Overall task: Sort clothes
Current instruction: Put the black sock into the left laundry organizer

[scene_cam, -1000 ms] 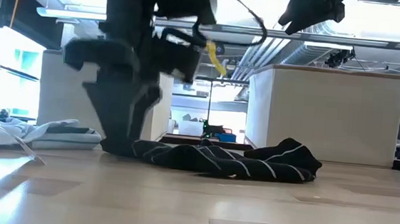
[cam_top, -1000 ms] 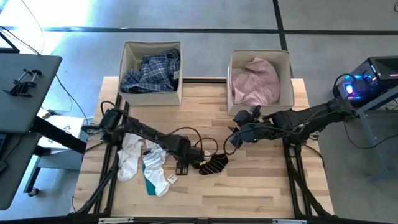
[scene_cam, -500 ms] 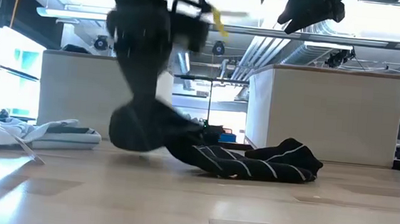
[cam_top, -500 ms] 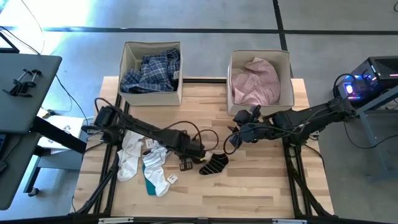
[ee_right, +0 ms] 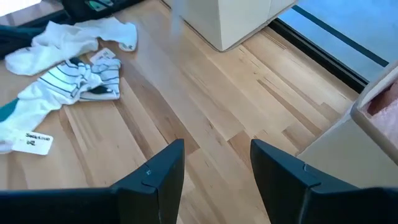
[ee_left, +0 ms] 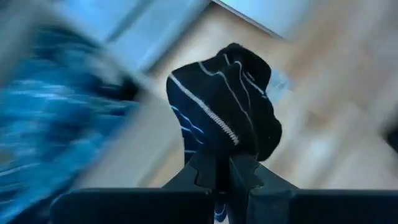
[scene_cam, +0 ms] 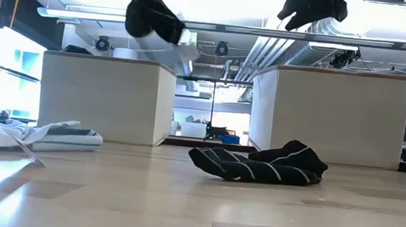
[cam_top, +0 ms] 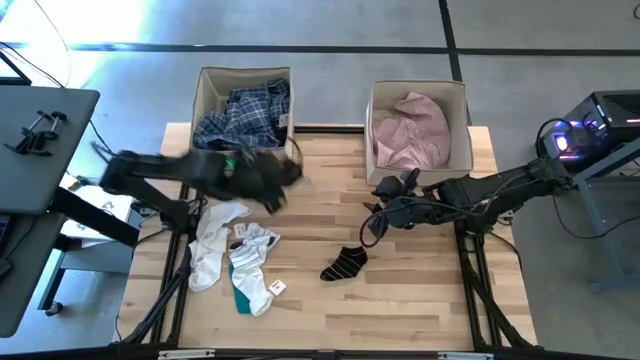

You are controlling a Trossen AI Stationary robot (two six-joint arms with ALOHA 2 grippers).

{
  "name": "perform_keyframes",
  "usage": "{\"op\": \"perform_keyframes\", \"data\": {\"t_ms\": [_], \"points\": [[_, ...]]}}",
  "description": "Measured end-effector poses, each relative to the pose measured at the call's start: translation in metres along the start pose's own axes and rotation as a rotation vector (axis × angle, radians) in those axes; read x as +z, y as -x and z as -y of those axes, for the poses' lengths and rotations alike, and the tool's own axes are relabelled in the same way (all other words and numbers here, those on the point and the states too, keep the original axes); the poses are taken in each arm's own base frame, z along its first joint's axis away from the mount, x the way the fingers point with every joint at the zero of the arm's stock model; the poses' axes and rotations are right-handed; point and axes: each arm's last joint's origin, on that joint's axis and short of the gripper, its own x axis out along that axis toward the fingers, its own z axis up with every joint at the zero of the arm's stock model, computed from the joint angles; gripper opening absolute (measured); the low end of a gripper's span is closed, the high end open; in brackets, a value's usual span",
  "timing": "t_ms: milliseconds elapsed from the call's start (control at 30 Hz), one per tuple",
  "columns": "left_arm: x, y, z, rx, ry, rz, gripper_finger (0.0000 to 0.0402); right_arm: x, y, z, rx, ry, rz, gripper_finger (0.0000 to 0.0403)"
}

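L end effector pinches one black striped sock, raised near plaid-shirt box for drop; R end effector idle, fingers apart, empty.

One black striped sock hangs pinched in the left gripper; its mate lies crumpled on the desk, white and teal socks nearby.

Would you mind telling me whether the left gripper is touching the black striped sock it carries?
Touching. In the left wrist view, the left gripper is shut on a black striped sock, whose fabric runs down between the two fingers.
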Motion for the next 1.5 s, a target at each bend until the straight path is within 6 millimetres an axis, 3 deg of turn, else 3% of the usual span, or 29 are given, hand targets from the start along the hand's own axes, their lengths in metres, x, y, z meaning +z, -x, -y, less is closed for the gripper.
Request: {"op": "perform_keyframes", "data": {"t_ms": [133, 300, 500, 733, 933, 1067, 1333, 1500], "points": [[0.007, 0.011, -0.056, 0.099, 0.162, 0.061, 0.0001, 0.0, 0.0, 0.0, 0.002, -0.02, 0.002, 0.0172], [0.01, 0.006, -0.12, 0.226, 0.305, 0.035, 0.0001, 0.0, 0.0, 0.0, 0.003, -0.022, 0.003, 0.0172], [0.01, -0.017, -0.182, 0.331, 0.386, -0.083, 0.0001, 0.0, 0.0, 0.0, 0.003, -0.022, 0.003, 0.0172], [0.013, -0.054, -0.233, 0.402, 0.504, -0.143, 0.0002, 0.0, 0.0, 0.0, 0.002, -0.021, 0.002, 0.0172], [0.007, -0.08, -0.259, 0.465, 0.581, -0.229, 0.0034, 0.0, 0.0, 0.0, 0.002, -0.021, 0.002, 0.0172], [0.006, -0.086, -0.268, 0.468, 0.608, -0.232, 0.0075, 0.0, 0.0, 0.0, 0.002, -0.021, 0.002, 0.0172], [0.013, -0.078, -0.271, 0.457, 0.661, -0.154, 0.0167, 0.0, 0.0, 0.0, 0.002, -0.023, 0.002, 0.0172], [0.023, -0.061, -0.251, 0.288, 0.586, -0.081, 0.018, 0.0, 0.0, 0.0, 0.002, -0.022, 0.002, 0.0172]]}}
